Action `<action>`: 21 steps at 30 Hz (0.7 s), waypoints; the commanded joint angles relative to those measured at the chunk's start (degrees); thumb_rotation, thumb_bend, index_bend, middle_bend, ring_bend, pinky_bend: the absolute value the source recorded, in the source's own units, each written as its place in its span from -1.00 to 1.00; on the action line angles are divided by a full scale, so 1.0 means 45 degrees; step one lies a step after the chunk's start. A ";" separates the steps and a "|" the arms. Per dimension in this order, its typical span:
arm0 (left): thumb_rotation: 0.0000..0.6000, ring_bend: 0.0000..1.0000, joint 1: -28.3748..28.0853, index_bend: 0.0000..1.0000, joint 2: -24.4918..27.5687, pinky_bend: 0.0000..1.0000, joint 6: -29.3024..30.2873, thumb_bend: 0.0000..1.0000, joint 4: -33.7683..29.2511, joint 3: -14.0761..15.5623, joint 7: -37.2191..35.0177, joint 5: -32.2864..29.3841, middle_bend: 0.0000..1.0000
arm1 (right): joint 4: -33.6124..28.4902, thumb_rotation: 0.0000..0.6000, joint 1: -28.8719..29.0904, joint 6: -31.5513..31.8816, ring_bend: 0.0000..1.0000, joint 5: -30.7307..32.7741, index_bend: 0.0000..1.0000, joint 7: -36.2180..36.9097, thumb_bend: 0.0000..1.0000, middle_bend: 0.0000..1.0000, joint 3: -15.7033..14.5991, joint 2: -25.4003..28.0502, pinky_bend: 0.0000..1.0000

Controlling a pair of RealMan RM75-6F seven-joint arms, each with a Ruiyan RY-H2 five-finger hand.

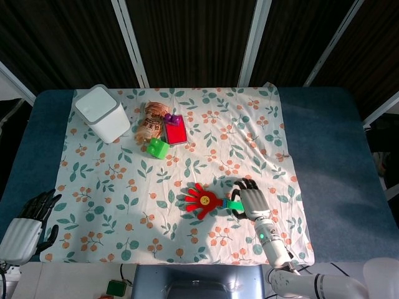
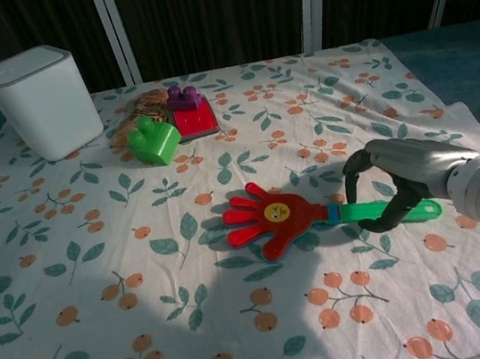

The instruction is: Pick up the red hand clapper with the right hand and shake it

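The red hand clapper [image 1: 202, 200] [image 2: 268, 218] lies flat on the floral cloth, its green handle [image 2: 362, 211] pointing toward the right edge. My right hand [image 1: 251, 202] [image 2: 402, 178] sits over that handle, with its fingers curled down on the far side and the thumb pressed in from the near side, gripping it. The clapper's red palm still rests on the cloth. My left hand [image 1: 28, 224] hangs off the table's near left corner, fingers apart and holding nothing; only the head view shows it.
A white box [image 1: 103, 112] [image 2: 40, 101] stands at the far left. Beside it are a snack packet [image 1: 151, 121], a red tray with a purple piece [image 1: 175, 132] [image 2: 190, 115] and a green block [image 1: 157, 148] [image 2: 155, 141]. The cloth [image 1: 249, 124] ends just right of my right hand.
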 commanded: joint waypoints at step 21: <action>1.00 -1.00 0.0032 -1.00 0.0036 -0.71 0.0059 0.06 0.0020 -0.0020 -0.0033 0.0039 -1.00 | 0.0046 1.00 -0.0136 -0.0031 0.16 -0.0528 0.76 0.1077 -0.09 0.19 0.0211 0.0017 0.32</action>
